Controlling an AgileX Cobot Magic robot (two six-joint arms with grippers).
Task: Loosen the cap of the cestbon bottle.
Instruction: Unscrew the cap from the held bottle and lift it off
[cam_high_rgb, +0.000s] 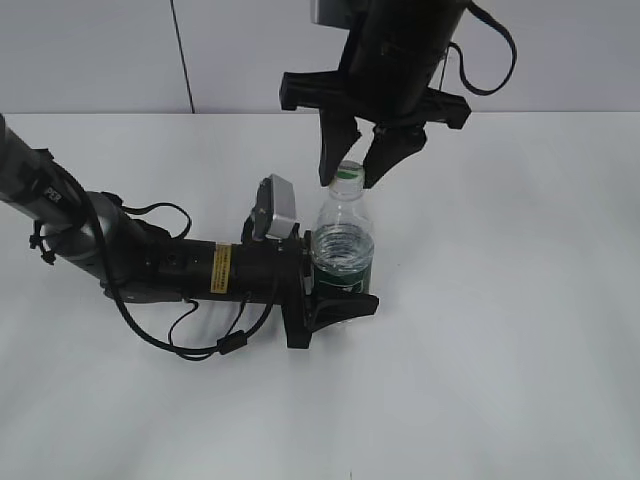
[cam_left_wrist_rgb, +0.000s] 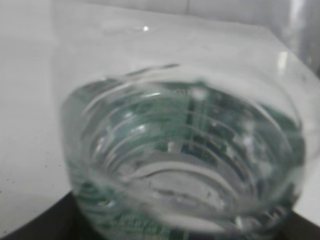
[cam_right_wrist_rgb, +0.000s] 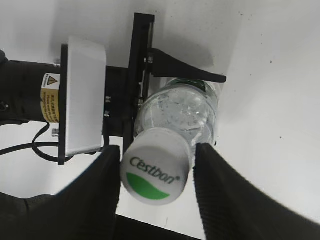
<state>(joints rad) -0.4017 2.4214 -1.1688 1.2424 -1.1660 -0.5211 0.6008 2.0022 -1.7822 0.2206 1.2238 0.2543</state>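
Note:
The cestbon bottle stands upright on the white table, clear and ribbed, with a dark green label band low down. My left gripper is shut on it at the label; one black finger lies along the bottle's side. In the left wrist view the bottle fills the frame, blurred. The white cap, with a green patch and "Cestbon" lettering, sits between the fingers of my right gripper. That gripper hangs above, open. Its left finger is at the cap's edge and a narrow gap shows at the right finger.
The left arm lies low across the table from the left, with its white wrist camera box right beside the bottle. A black cable loops in front of the arm. A pale wall stands behind the table.

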